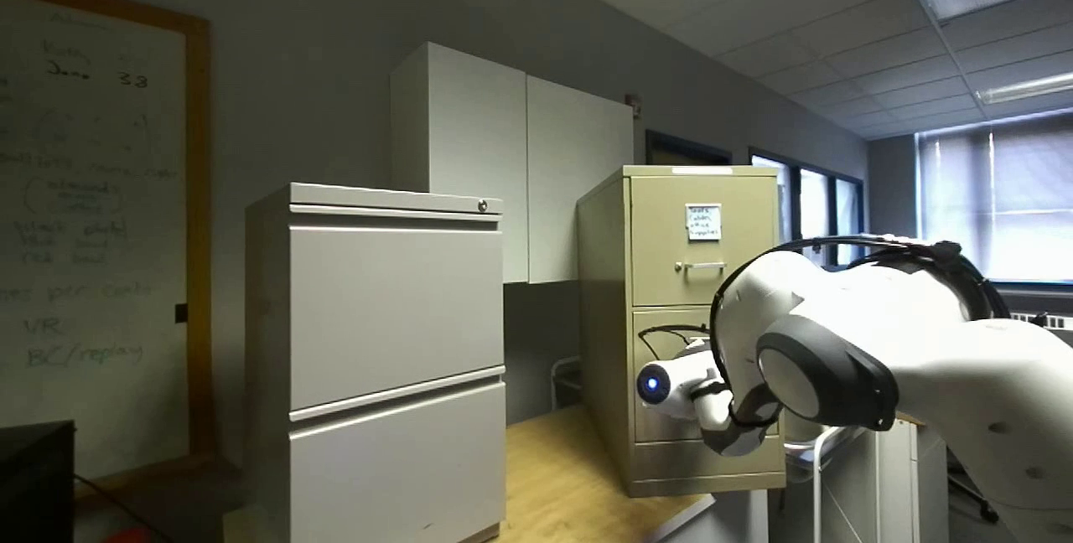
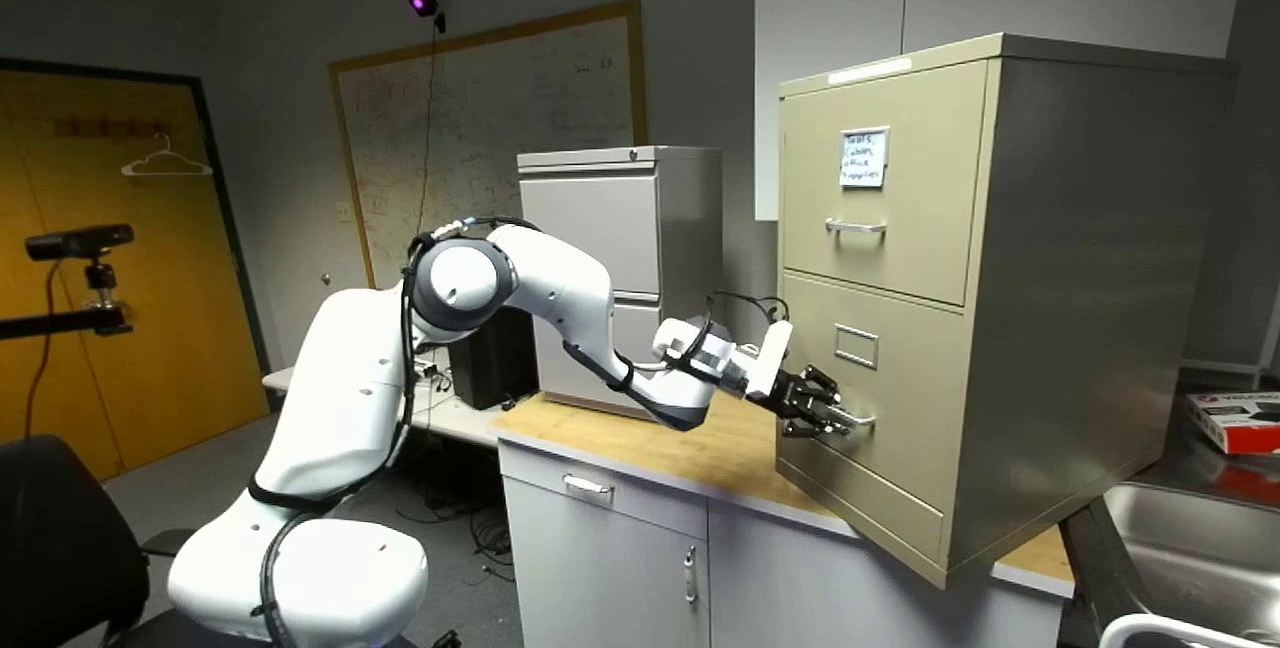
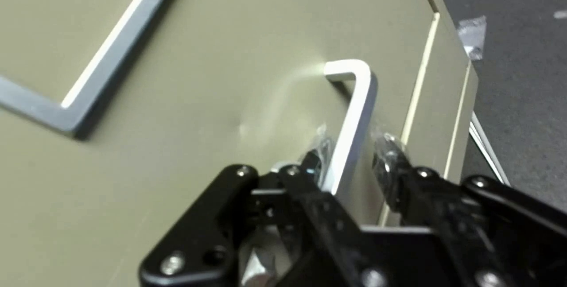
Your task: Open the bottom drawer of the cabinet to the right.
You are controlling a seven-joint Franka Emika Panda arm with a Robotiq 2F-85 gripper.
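I have the gripper [image 2: 838, 410] at the lower handle [image 3: 355, 118] of the tan metal filing cabinet [image 2: 1000, 308], its fingers parted and the bar lying in the gap between them. On my wrist feed the fingertips [image 3: 389, 158], covered in something clear and shiny, sit on either side of the bar: one is right next to it, and I can't tell whether it touches; a visible space separates the other from the metal. The bottom drawer [image 2: 915, 398] is closed, its front flush with the cabinet face, below the upper drawer [image 2: 920, 203] with its handwritten label [image 2: 864, 158] and above a plain base panel [image 2: 860, 496]. The cabinet stands on a wood-topped counter [image 2: 740, 443], to the right of the pale grey two-drawer cabinet [image 1: 396, 308] in both exterior views, and its near lower corner juts past the counter's edge. In an exterior view my white arm [image 2: 560, 278] crosses in front of the grey cabinet; in an exterior view its blue-lit end cap [image 1: 653, 383] and wrist hide the lower handle.
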